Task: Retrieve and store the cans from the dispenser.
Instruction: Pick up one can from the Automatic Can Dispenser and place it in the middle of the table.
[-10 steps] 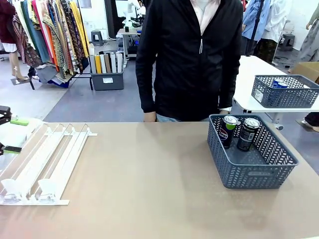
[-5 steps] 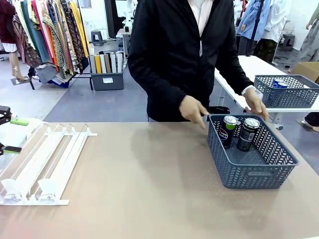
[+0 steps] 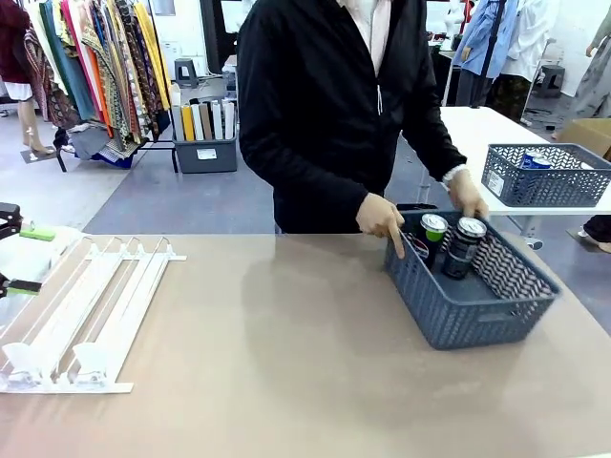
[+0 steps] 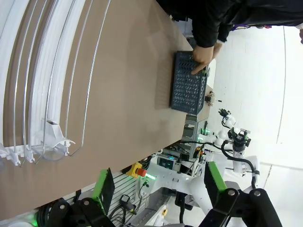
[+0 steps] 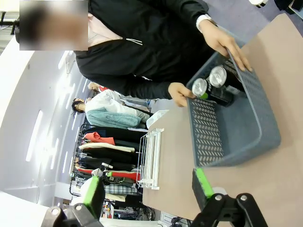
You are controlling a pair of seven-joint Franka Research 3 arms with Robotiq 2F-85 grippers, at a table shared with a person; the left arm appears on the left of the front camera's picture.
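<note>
Front view: person's hands (image 3: 382, 217) grip the basket (image 3: 473, 301) (two cans (image 3: 447, 243) inside); both tools (image 4: 158, 182) released.

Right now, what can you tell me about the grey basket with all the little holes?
The grey plastic lattice basket is rectangular, with open patterned walls. It sits on the tan table, at the robot's right, turned a little askew. Two dark slim drink cans with silver tops stand inside at its far end. The person's hands grip its far rim on both corners.
</note>
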